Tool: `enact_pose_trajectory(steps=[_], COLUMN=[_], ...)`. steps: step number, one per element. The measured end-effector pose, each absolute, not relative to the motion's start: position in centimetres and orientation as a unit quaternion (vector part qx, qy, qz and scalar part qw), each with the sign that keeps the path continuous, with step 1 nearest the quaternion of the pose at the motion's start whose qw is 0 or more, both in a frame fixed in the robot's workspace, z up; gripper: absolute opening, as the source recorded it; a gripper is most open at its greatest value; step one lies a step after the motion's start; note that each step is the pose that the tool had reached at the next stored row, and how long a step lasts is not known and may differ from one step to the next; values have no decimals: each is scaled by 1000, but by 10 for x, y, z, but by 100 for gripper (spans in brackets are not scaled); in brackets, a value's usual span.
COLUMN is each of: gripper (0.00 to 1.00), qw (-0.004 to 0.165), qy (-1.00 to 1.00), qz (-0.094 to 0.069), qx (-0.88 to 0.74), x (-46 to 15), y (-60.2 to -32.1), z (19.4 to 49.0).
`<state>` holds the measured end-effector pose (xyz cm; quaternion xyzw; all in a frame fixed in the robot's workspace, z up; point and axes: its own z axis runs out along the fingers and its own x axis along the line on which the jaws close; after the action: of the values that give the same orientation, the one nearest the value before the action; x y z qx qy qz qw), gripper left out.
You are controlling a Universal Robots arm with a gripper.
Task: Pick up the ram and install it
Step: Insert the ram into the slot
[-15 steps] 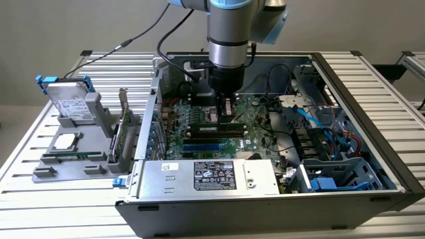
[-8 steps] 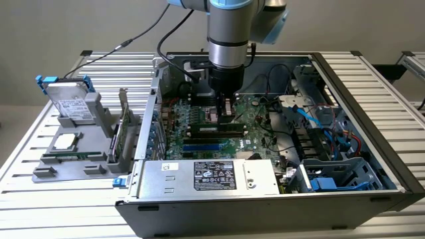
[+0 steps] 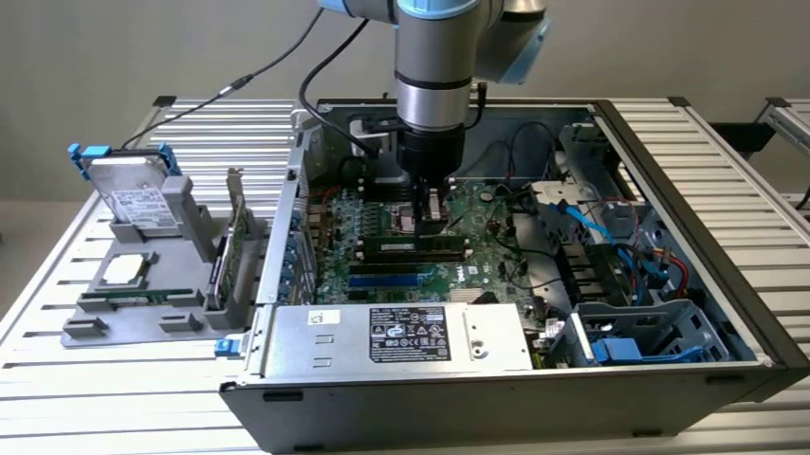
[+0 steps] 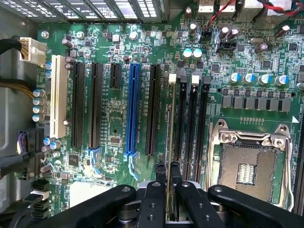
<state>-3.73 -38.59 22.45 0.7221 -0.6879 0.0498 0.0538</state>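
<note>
My gripper (image 3: 433,218) reaches down from the arm into the open computer case (image 3: 746,313), just above the motherboard (image 3: 379,223). In the wrist view my gripper (image 4: 168,167) is shut on the ram (image 4: 169,118). The ram shows edge-on as a thin green stick running away from the two black fingers (image 4: 160,172). It hangs beside and parallel to the row of long black memory slots (image 4: 191,123), on their side toward the blue slot (image 4: 133,109). I cannot tell whether it touches the board.
The open CPU socket (image 4: 247,166) lies beside the memory slots. A power supply (image 3: 405,336) fills the case front, with cables and a drive cage (image 3: 633,332) at the exterior view's right. A grey holder (image 3: 133,303) outside carries a hard drive (image 3: 133,194) and an upright expansion card (image 3: 231,246).
</note>
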Motion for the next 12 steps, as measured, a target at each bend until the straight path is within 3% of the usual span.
enact_pose_trajectory(steps=[12], gripper=[14], qw=[54], qy=[-688], qz=[52], qx=[722], x=[-39], y=[-385], z=[222])
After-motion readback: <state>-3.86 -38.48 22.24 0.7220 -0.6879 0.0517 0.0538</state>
